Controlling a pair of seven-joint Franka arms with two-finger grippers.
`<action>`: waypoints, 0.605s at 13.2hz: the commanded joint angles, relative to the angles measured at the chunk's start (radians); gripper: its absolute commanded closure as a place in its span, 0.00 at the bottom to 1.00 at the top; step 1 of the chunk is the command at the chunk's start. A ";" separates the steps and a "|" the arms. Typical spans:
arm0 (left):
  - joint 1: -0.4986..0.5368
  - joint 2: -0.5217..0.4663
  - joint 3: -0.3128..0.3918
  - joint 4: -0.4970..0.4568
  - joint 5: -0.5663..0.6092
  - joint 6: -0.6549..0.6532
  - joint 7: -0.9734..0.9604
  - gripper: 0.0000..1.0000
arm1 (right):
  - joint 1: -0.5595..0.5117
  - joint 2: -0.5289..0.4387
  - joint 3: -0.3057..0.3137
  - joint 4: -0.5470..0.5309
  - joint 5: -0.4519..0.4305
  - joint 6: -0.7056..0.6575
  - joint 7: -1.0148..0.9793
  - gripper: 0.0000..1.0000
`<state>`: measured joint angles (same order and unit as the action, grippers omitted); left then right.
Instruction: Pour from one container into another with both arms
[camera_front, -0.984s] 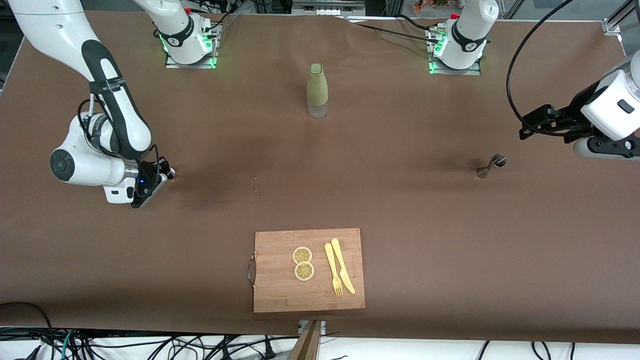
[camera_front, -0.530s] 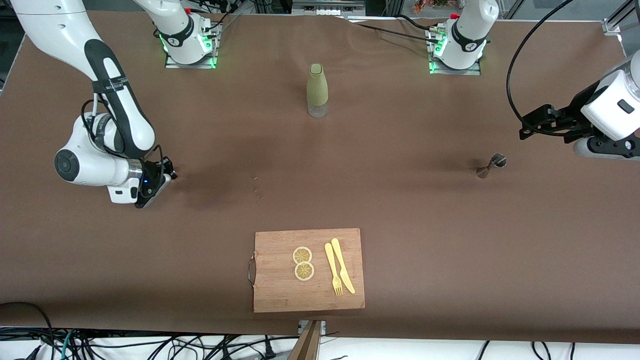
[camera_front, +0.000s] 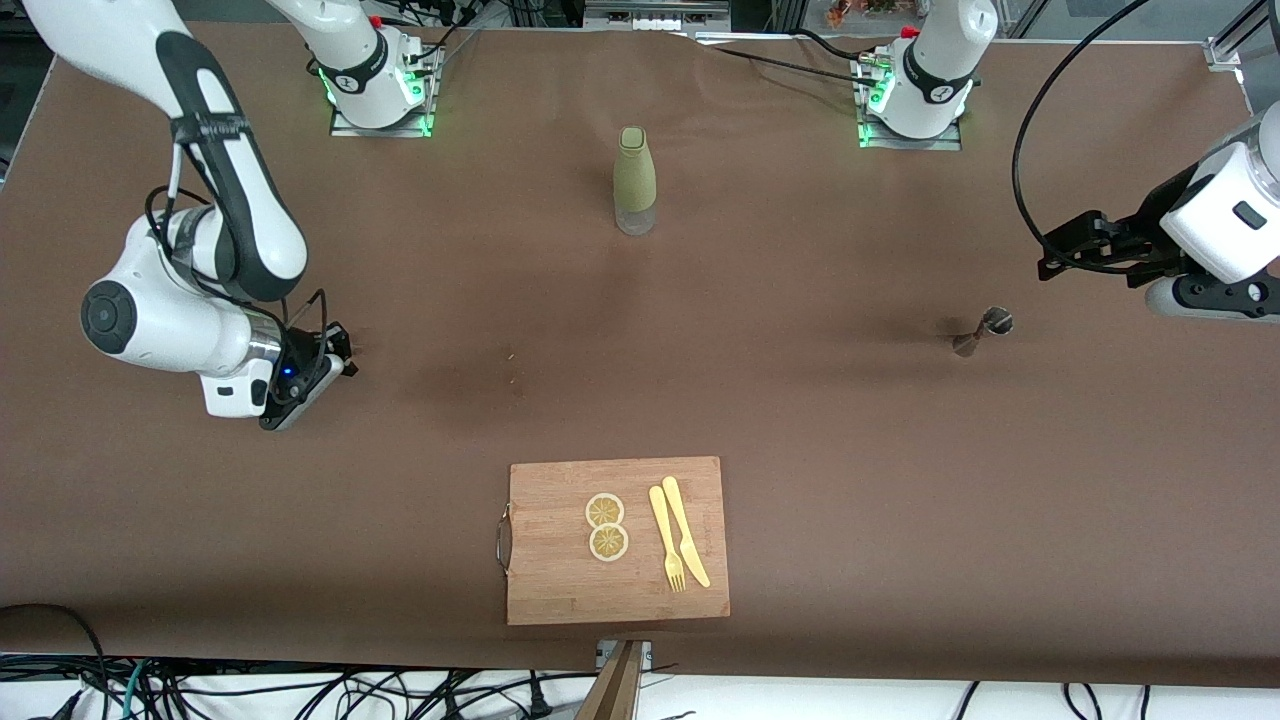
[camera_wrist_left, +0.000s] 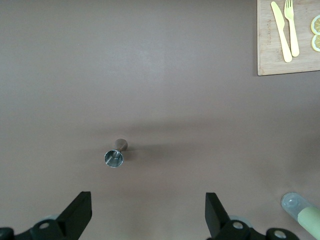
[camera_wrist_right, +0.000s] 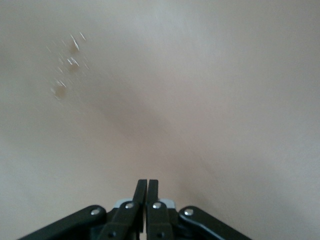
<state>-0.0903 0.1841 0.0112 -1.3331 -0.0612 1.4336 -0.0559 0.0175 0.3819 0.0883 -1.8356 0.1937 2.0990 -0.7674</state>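
The desk (camera_front: 860, 470) is covered in brown cloth. The right end effector (camera_wrist_right: 146, 197) sits low over bare cloth at the right arm's end of the desk, its two fingers pressed almost flat together with nothing between them. The left end effector (camera_wrist_left: 145, 212) hangs in the air at the left arm's end of the desk, high above the cloth and behind a small metal jigger (camera_front: 984, 331); its fingers (camera_wrist_left: 77, 215) stand wide apart and hold nothing. In the left wrist view the jigger (camera_wrist_left: 115, 154) stands upright on the cloth with its open cup facing up, clear of both fingers. A green bottle (camera_front: 634, 180) with a clear base stands upright near the middle of the desk, between the two arm bases and a little nearer the front camera than they are. A wooden board (camera_front: 617, 540) lies flat close to the desk's front edge, with a metal handle on the side toward the right arm. On it lie two lemon slices (camera_front: 606, 526), touching one another, and beside them a yellow fork (camera_front: 666, 551) and a yellow knife (camera_front: 685, 530) laid side by side. The bottle, jigger and board are well apart from each other.
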 joint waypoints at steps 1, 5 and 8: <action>-0.006 0.023 0.001 0.041 0.011 -0.007 0.010 0.00 | 0.001 -0.073 0.021 0.027 -0.049 -0.059 0.083 0.53; -0.006 0.023 0.001 0.041 0.011 -0.007 0.010 0.00 | 0.001 -0.260 0.019 0.033 -0.091 -0.224 0.344 0.00; -0.006 0.023 0.001 0.041 0.011 -0.007 0.010 0.00 | 0.001 -0.340 0.021 0.142 -0.160 -0.400 0.565 0.00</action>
<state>-0.0910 0.1889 0.0106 -1.3291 -0.0612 1.4337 -0.0559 0.0226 0.0942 0.1040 -1.7494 0.0684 1.8038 -0.3127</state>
